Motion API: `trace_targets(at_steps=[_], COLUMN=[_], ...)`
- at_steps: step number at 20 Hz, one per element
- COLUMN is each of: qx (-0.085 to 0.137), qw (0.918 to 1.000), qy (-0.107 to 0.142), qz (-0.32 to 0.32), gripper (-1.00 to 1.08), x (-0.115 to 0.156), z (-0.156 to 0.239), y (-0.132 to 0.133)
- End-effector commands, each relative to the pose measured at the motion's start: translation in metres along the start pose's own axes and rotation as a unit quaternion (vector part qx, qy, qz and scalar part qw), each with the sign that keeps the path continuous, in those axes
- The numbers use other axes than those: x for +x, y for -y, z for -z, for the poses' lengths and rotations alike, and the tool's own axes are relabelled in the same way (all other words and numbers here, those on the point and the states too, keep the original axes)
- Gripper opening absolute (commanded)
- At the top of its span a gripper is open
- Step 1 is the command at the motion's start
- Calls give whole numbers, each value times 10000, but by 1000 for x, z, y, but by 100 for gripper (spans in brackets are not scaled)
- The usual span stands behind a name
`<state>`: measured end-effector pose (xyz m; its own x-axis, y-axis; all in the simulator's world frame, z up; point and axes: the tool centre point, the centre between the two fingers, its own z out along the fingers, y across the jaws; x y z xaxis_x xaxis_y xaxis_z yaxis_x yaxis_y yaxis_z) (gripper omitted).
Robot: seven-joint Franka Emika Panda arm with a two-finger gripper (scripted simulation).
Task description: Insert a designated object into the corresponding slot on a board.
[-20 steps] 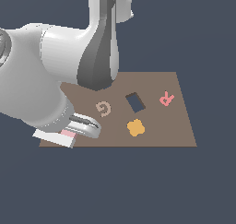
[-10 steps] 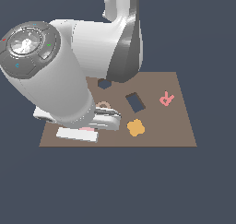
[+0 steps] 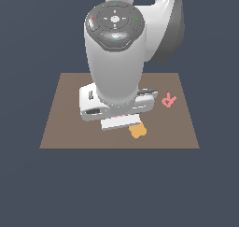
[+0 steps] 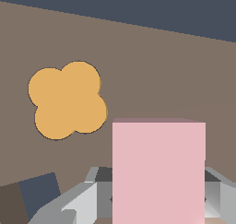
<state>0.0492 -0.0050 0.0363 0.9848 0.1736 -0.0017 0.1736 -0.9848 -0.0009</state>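
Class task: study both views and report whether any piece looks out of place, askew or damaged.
Nothing looks damaged or spilled. The pink block is off the board, held in the claw. The orange clover piece and pink-red letter R lie flat on the board. The arm hides the slot in the exterior view.

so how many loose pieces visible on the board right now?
2, not counting the pink block in the claw: orange clover beside it on the board, pink-red R toward the exterior view's right. The arm may hide others.

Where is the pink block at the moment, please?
The pink block is held in the gripper above the board, near the orange clover piece, as the wrist view shows.
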Motion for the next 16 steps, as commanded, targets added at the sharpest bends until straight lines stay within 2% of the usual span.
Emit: trace_targets(at_steps=[1, 8, 16], qx=[-3, -3, -3], qw=[9993, 9946, 9908], qy=[-3, 1, 3], qz=[361, 1037, 1355], gripper=[-100, -100, -100], x=[-9, -32, -45], z=[1, 3, 4], y=[22, 61, 78])
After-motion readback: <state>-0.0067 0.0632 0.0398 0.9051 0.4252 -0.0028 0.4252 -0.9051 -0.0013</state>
